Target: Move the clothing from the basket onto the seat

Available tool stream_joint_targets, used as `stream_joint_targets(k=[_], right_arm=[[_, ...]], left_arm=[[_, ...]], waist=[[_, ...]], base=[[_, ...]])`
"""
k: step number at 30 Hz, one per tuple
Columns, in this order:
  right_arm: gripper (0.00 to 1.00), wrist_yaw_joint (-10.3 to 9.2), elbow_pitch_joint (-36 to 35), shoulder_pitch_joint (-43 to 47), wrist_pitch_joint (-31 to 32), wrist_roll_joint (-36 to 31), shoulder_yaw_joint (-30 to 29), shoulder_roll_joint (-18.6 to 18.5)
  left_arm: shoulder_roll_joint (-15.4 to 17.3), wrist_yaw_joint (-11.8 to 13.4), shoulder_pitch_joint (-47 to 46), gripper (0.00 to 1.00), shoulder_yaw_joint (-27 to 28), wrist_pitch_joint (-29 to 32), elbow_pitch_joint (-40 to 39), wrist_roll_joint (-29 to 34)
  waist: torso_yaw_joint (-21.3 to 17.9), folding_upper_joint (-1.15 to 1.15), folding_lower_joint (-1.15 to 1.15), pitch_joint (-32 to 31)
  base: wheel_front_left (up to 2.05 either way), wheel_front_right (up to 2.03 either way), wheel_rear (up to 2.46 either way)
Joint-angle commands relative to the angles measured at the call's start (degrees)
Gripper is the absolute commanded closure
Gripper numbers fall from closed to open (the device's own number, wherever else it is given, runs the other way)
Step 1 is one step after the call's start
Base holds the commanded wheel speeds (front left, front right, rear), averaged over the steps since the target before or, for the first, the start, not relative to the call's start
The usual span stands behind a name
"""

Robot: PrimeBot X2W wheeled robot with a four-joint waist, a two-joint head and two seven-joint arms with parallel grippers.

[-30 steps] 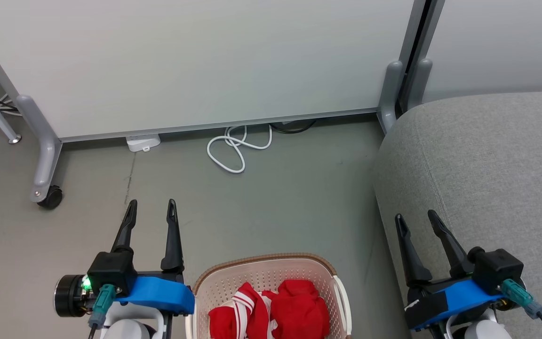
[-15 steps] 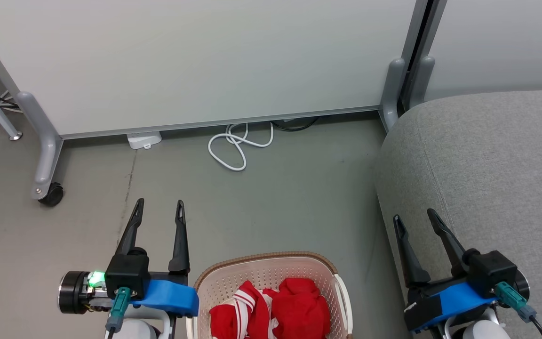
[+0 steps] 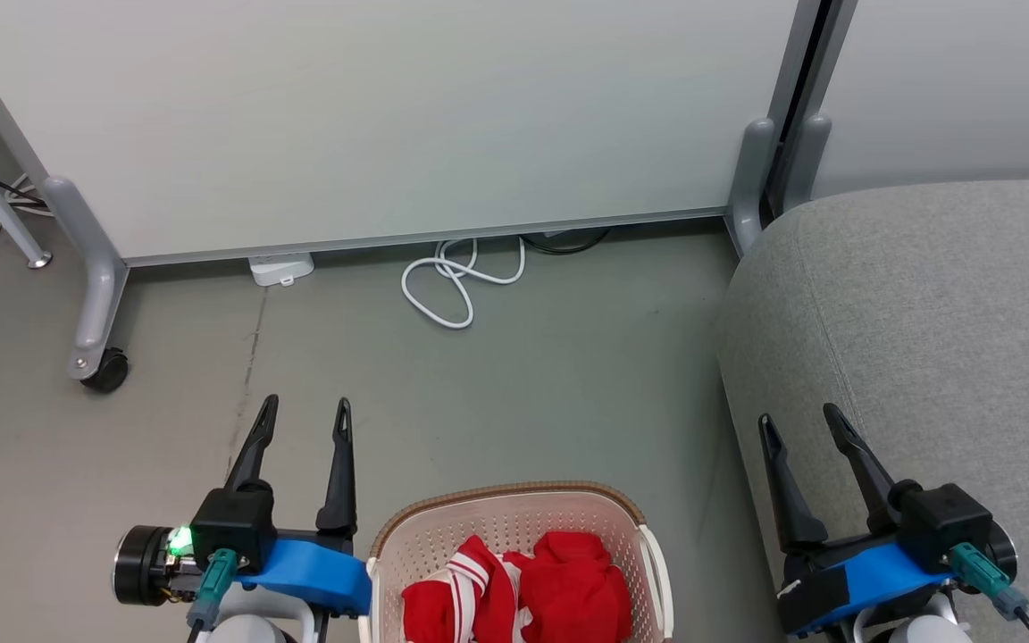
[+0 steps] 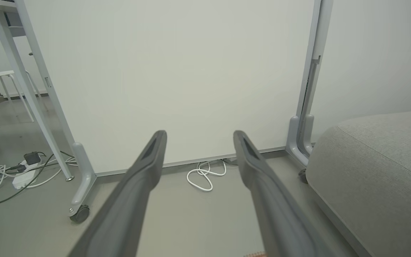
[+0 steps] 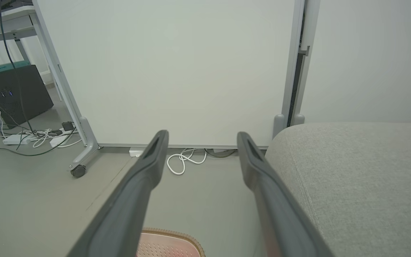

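Observation:
The cream basket (image 3: 479, 519) with a brown rim stands on the floor at the bottom centre of the head view, and its rim (image 5: 177, 236) also peeks into the right wrist view. Inside lies the red clothing (image 3: 523, 594), a striped piece on the left and a plain red one on the right. The light-grey seat (image 3: 934, 304) fills the right side. My left gripper (image 3: 305, 406) hangs open just left of the basket, above the floor. My right gripper (image 3: 798, 420) is open over the seat's left edge. Both hold nothing.
A white partition panel (image 3: 407, 116) on grey wheeled feet (image 3: 95, 357) closes off the far side. A coiled white cable (image 3: 452, 286) and a white power strip (image 3: 280, 268) lie at its base. More cables (image 4: 9, 175) lie at the far left.
The head camera has shifted slightly, sliding the scene to the right and down. My left gripper has moved a little right, closer to the basket. The clothing has not moved.

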Motion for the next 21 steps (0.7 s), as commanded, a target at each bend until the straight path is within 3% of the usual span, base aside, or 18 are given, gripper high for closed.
stream_joint_targets(k=[1,10,21], right_arm=[[0.0,0.03,-0.12,0.66,-0.22,0.55,-0.29,-0.34],[0.0,0.03,-0.37,1.49,-0.21,1.02,-0.99,-0.34],[0.0,0.03,-0.68,2.01,-0.21,1.26,-0.94,-0.34]], left_arm=[[0.22,-0.54,-0.1,0.0,0.35,-0.28,0.66,-0.5],[0.88,-0.6,-1.0,0.0,0.27,0.9,4.66,-0.85],[1.48,0.38,-0.89,0.0,-0.08,2.02,3.83,-1.24]], waist=[[0.13,0.0,0.0,-0.1],[0.64,0.0,0.0,-0.78],[0.52,0.0,0.0,-0.91]], base=[[0.0,0.0,0.0],[0.0,0.0,0.0],[0.0,0.0,0.0]])
